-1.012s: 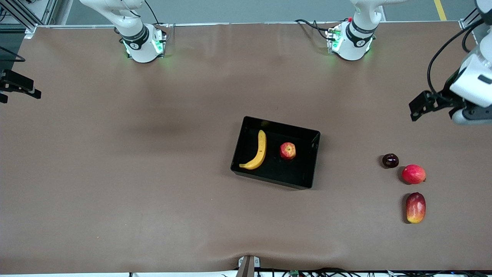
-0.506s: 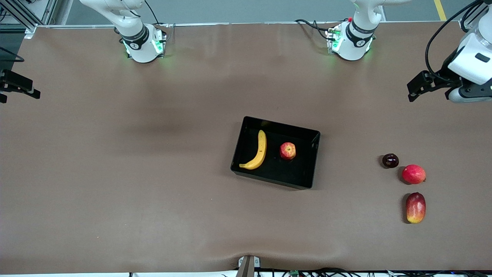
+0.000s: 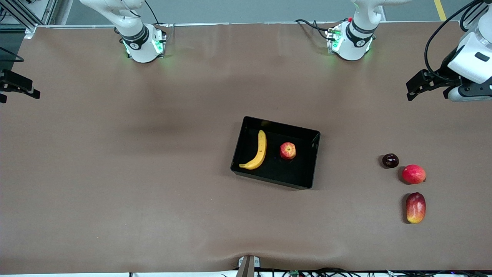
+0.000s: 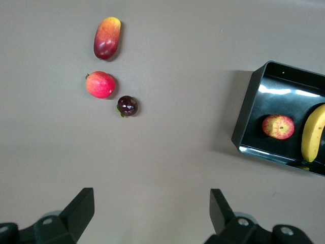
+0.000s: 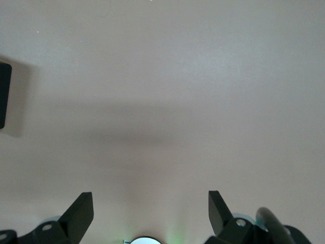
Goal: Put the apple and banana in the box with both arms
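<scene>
The black box [image 3: 280,124] sits mid-table. The yellow banana [image 3: 258,151] and the streaked red apple [image 3: 287,150] lie inside it, side by side and apart. The left wrist view shows the box [image 4: 246,119], the apple [image 4: 278,126] and part of the banana [image 4: 313,133]. My left gripper [image 3: 414,89] is open and empty, up over bare table at the left arm's end; its fingers are wide apart in its wrist view [image 4: 151,203]. My right gripper [image 3: 19,87] is open and empty over the right arm's end of the table [image 5: 151,203].
Three other fruits lie on the table toward the left arm's end: a small dark fruit [image 3: 390,160], a pinkish-red round fruit [image 3: 413,174] and an oblong red-and-yellow fruit [image 3: 415,207]. They also show in the left wrist view: dark [image 4: 127,105], round [image 4: 100,84], oblong [image 4: 106,38].
My left gripper has moved away from the fruits toward the arms' bases, mostly in the first half second. The right gripper, box and fruits have not moved.
</scene>
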